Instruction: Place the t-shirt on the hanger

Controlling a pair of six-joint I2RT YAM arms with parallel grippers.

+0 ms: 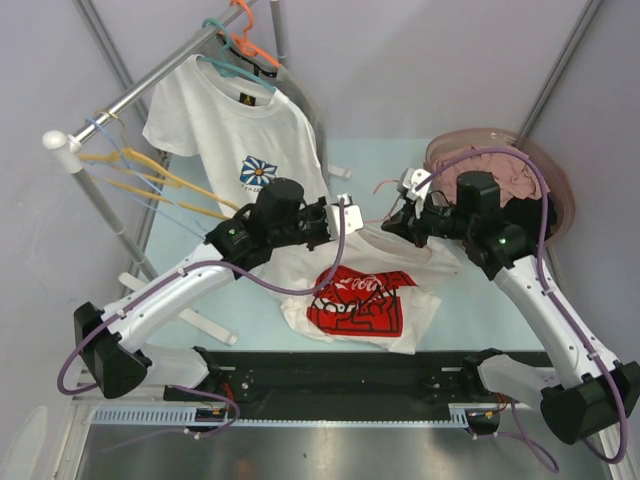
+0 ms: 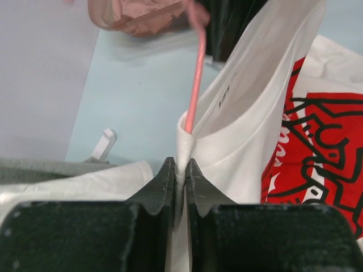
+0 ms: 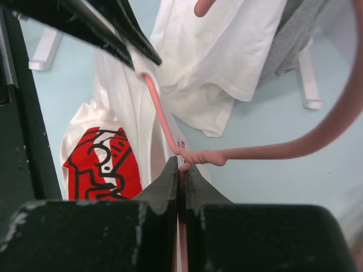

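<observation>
The pale blue table filled the middle of the top view; a metal rack crossed the upper left corner, with a white daisy-print shirt hanging from it on a teal hanger and yellow hangers just left of that shirt; a pink basin of clothes sat at the upper right.

The t-shirt lay crumpled on the table in the lower centre of that view, its red print facing up and its collar end drawn up toward the two grippers in the centre.

In the left wrist view the left gripper had its jaws pressed together on a fold of the t-shirt's white collar edge; the pale-pink hanger rose out of the collar opening just above the fingertips, slanting to the upper middle of that frame.

In the right wrist view the right gripper was closed, seemingly on the hanger at its twisted neck; one pink arm ran up and left into the shirt, and the hook curved off to the right edge.
</observation>
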